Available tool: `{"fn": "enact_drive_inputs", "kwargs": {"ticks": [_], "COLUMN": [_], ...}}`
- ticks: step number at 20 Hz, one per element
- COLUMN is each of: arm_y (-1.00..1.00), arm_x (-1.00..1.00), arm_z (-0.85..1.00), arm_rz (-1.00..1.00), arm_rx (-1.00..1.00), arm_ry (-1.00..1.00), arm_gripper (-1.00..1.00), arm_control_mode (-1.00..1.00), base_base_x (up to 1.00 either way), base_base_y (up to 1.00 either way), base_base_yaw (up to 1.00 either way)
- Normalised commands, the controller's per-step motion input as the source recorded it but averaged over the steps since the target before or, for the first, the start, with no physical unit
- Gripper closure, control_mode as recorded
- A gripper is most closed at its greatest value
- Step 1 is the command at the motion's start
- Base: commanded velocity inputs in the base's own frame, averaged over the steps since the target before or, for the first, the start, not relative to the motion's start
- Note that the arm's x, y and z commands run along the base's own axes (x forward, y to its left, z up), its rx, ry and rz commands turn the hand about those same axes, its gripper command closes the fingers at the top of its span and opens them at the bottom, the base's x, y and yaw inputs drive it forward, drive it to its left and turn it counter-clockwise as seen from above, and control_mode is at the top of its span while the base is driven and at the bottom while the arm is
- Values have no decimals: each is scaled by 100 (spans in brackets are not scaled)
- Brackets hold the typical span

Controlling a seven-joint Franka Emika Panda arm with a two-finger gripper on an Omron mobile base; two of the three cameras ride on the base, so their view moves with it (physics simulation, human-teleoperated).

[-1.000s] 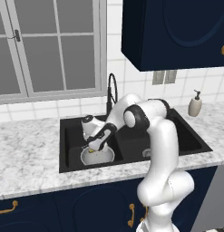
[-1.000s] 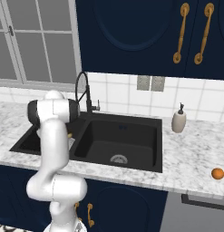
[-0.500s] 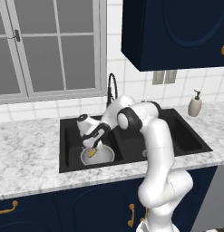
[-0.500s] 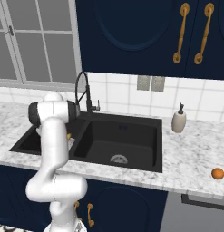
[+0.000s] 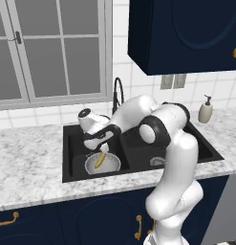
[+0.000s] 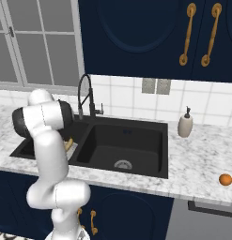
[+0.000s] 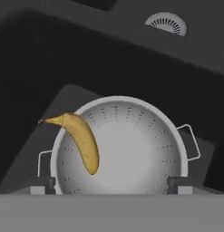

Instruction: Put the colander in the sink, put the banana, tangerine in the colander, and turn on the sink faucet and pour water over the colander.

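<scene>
Colander (image 7: pixel 120 145): sits in the left basin of the sink (image 5: pixel 205 143), upright, its rim handles showing on both sides in the hand view.
Banana (image 7: pixel 81 141): lies inside the colander against one wall, its stem end poking over the rim; nothing is touching it.
End effector (image 5: pixel 104 142): hangs just above the colander, fingers spread wide with nothing between them; the tips (image 7: pixel 50 183) stand apart at either side of the bowl.
Step in hand: the banana looks delivered, so the work now is to clear the basin and go for the tangerine.
Tangerine (image 6: pixel 225 179): rests on the desk (image 6: pixel 202 164), on the far side of the sink from the colander, well apart from it and beyond the soap bottle (image 6: pixel 185 124).
How to do it well: lift straight up out of the colander first, so the fingers do not catch the banana's stem or nudge the rim; swing sideways only once the tips are above the sink edge.
Reach: the fruit is far from the colander, so the base may need to drive before the arm can get over it.
Grasp: come down from above, fingers either side of the round fruit, closing gently, since it could roll on the flat desk.
Sink faucet (image 6: pixel 84 96): stands behind the sink, near the colander; no water is seen running, and its arched neck is an obstacle to pass around on the way out.
</scene>
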Motion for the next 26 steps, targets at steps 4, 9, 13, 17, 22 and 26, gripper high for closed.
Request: {"fn": "enact_drive_inputs", "kwargs": {"ticks": [4,9,13,17,22,26], "arm_y": [-24,-51,-70,-77,-65,-35], "arm_x": [-84,-75,-46,-41,-11,22], "arm_z": [100,100,100,100,100,100], "arm_rz": [1,10,18,19,18,22], "arm_rx": [0,0,0,0,0,-4], "arm_ry": [-34,-32,-17,-12,-2,1], "arm_gripper": [-100,-100,-100,-100,-100,-100], "arm_control_mode": [-100,-100,-100,-100,-100,-100], "base_base_x": [0,0,0,0,0,0], "base_base_y": [0,0,0,0,0,0], "base_base_yaw": [0,0,0,0,0,0]}}
